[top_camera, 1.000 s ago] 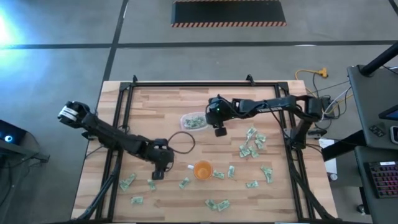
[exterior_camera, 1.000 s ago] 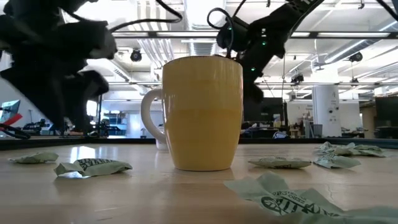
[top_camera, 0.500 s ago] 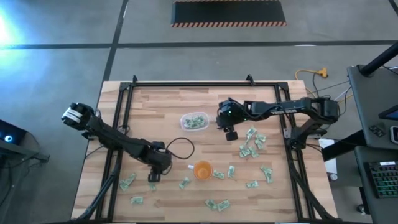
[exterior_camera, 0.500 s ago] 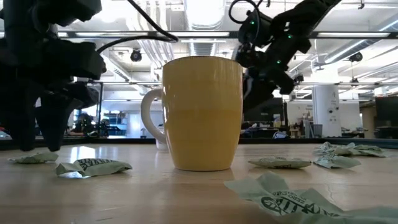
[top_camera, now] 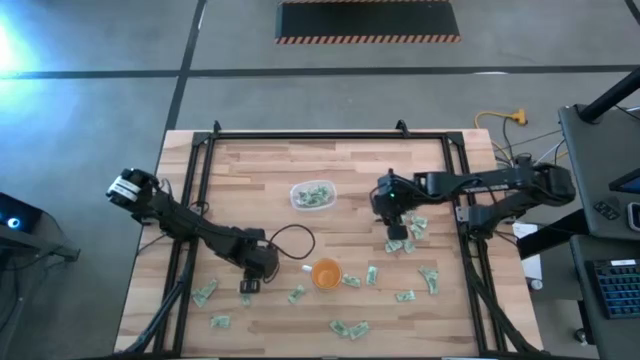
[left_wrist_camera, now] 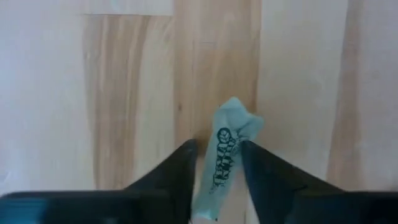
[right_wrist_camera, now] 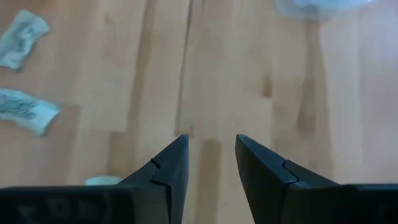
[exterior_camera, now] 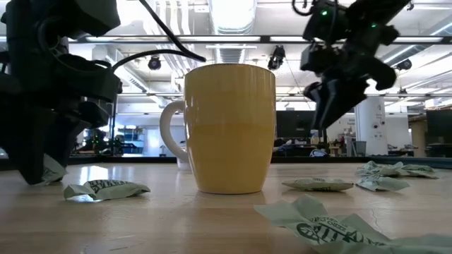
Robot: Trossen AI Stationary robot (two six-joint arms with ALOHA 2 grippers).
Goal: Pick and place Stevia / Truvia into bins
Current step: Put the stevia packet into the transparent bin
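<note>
Left gripper (left_wrist_camera: 216,171) down at tabletop's near-left, fingers closing on a Stevia sachet (left_wrist_camera: 225,155). Right gripper (right_wrist_camera: 211,162) hovering near right edge over scattered sachets (top_camera: 408,228), fingers apart, empty. Clear tub (top_camera: 313,195) mid-table.

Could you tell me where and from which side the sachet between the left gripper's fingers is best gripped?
Probably across its narrow width, from straight above. The sachet lies flat on the table, its long axis running along the gap between the left gripper fingers, one dark finger on each long edge. Pinching the long edges suits such a thin, crumpled packet.
</note>
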